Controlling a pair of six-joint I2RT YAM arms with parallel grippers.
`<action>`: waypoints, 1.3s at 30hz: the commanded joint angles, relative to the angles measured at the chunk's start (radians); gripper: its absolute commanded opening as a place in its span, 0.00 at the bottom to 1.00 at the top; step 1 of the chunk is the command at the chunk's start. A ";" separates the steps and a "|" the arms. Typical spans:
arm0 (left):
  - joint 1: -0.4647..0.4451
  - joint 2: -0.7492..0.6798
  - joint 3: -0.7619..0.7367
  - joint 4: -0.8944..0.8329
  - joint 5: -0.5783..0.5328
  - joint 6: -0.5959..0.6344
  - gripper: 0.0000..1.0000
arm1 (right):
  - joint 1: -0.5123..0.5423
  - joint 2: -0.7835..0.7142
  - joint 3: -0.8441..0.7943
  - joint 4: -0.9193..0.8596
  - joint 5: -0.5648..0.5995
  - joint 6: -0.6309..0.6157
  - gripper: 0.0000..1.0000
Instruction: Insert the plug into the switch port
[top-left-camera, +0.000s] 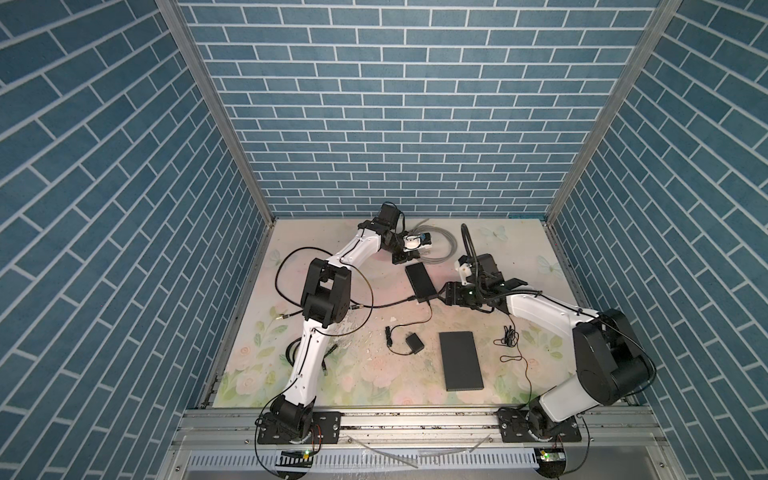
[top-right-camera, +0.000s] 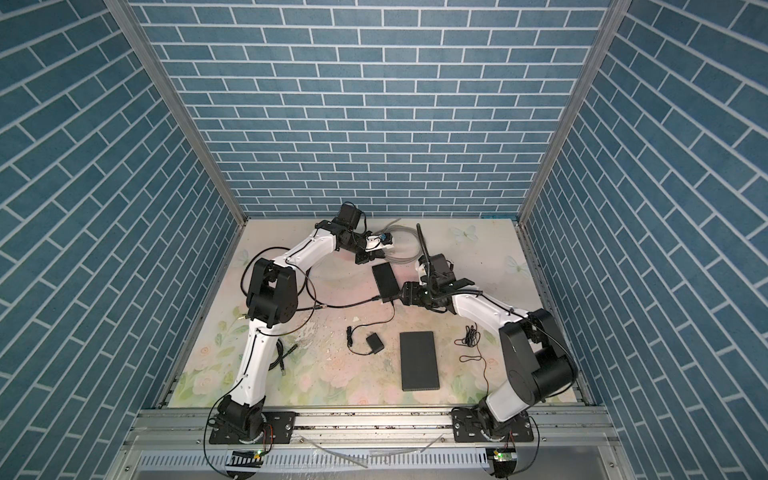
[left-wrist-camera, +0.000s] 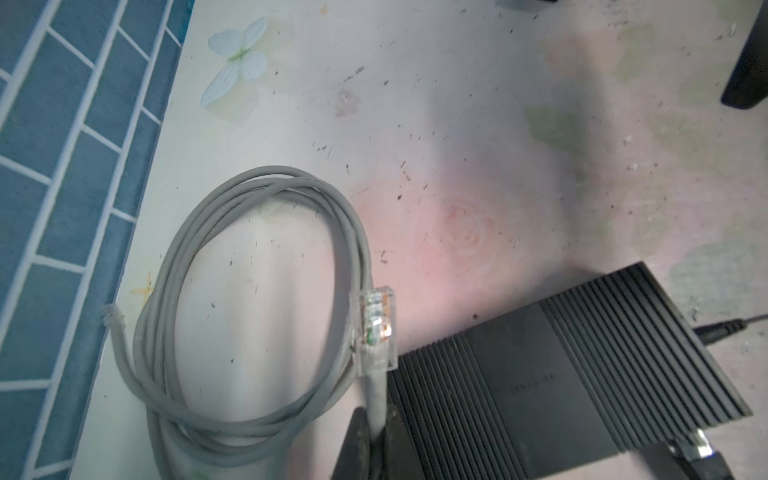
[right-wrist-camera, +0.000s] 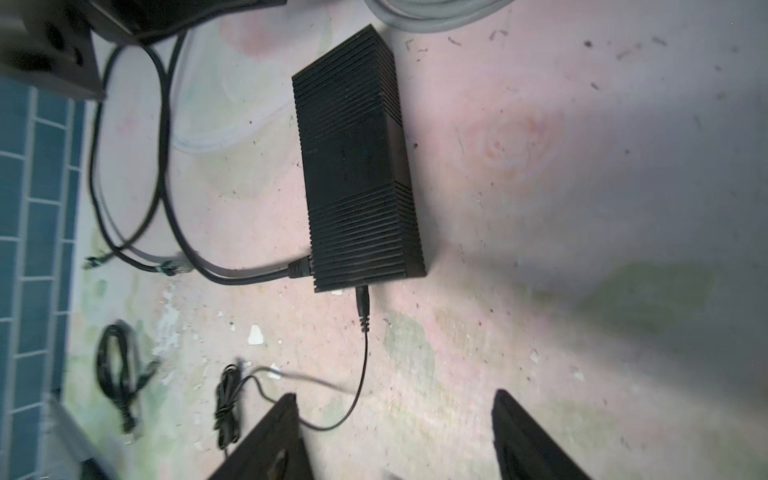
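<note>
The clear plug (left-wrist-camera: 376, 328) sits on the end of the grey cable (left-wrist-camera: 232, 216), just beside a corner of the black ribbed switch (left-wrist-camera: 561, 374) and outside it. Our left tool (left-wrist-camera: 374, 415) is clamped on that cable right behind the plug. The rest of the cable lies coiled on the flowered counter (left-wrist-camera: 457, 124) by the back wall. Our right tool (right-wrist-camera: 395, 407) stands with its jaws wide apart and nothing between them, near the other end of the switch, where a thin power lead (right-wrist-camera: 362, 303) and a thicker black cable (right-wrist-camera: 232, 278) are plugged in.
</note>
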 joint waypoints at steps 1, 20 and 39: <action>0.021 0.006 -0.036 -0.084 -0.042 0.048 0.00 | 0.032 0.054 0.088 0.067 0.156 -0.075 0.77; 0.053 0.007 0.011 -0.435 -0.217 0.158 0.02 | 0.160 0.349 0.267 0.167 0.349 -0.172 0.88; -0.020 0.085 0.097 -0.548 -0.205 0.163 0.02 | 0.132 0.281 0.171 0.144 0.363 -0.006 0.81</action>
